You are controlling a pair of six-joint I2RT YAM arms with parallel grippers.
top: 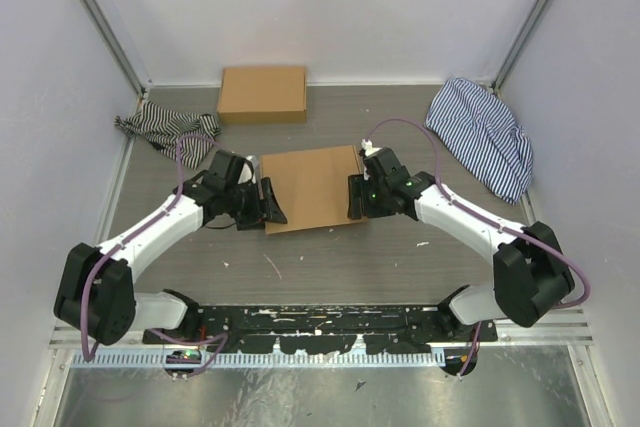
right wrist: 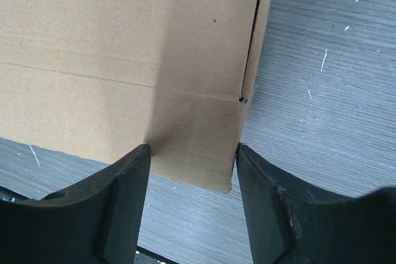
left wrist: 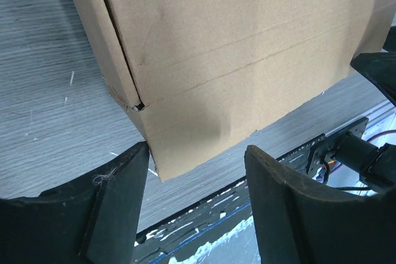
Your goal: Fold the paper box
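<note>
Grey wood-grain table (top: 330,267) holds the plain brown cardboard paper box (top: 312,187); left gripper (top: 269,203) and right gripper (top: 354,197) flank its near corners, both spread apart, possibly touching it.

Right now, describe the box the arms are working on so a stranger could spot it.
On the grey table, look at the middle, between the left gripper and the right gripper. The paper box lies there, plain brown cardboard; the similar second box sits alone by the back wall.

paper box (left wrist: 235,47) corner btwn spread fingers (left wrist: 117,208) of left hand (left wrist: 197,153), grey table (left wrist: 49,91) w/ white flecks
</note>
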